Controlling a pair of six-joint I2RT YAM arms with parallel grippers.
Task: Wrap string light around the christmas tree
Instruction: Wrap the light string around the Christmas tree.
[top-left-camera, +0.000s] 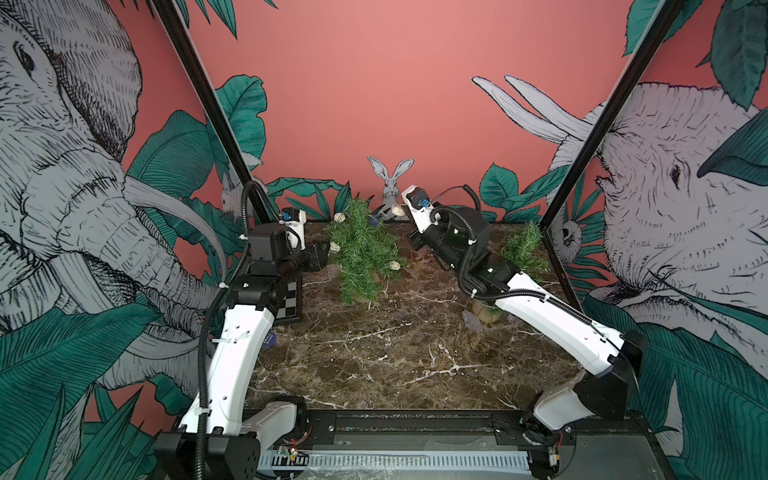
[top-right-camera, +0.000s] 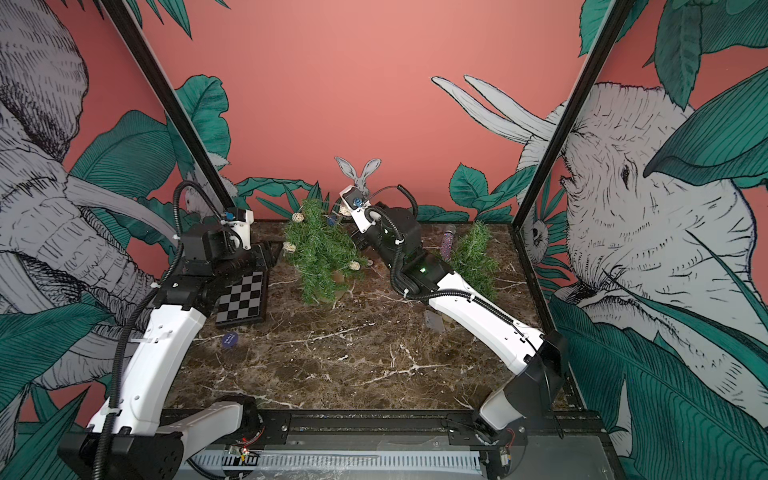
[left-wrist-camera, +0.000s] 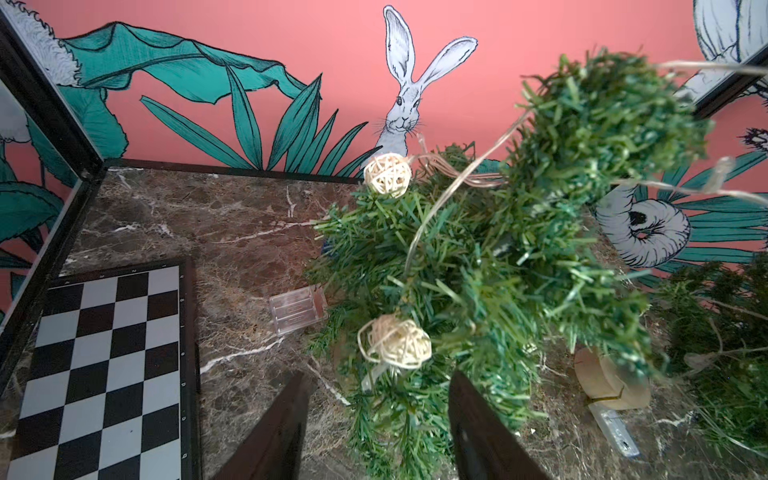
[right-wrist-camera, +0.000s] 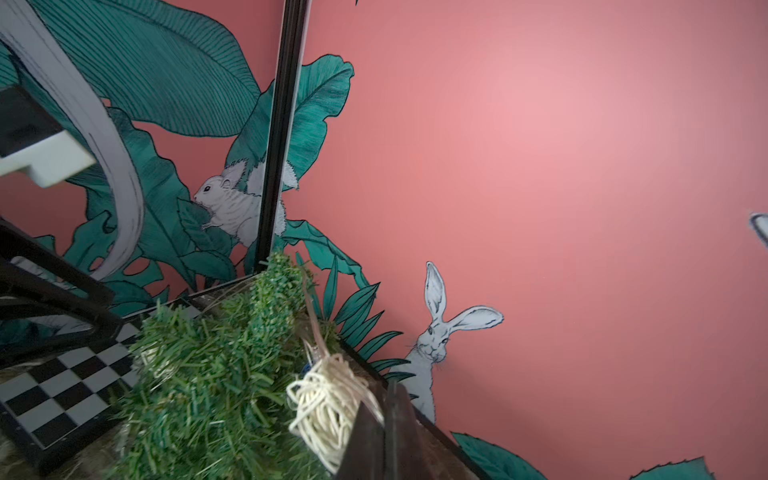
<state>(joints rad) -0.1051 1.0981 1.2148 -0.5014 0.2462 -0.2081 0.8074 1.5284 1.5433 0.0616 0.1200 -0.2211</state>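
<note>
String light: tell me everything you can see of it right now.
The string light is a thin clear wire carrying small cream woven balls that look like rattan. It is draped loosely over the christmas tree, and four balls show in a top view, spread from treetop to lower branches. One ball is pinched in the shut right gripper beside the treetop. Another rests on the branches just ahead of the open left gripper, not gripped.

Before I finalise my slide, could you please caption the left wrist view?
Open left pincer facing a small Christmas tree draped with rattan-ball string lights.
</note>
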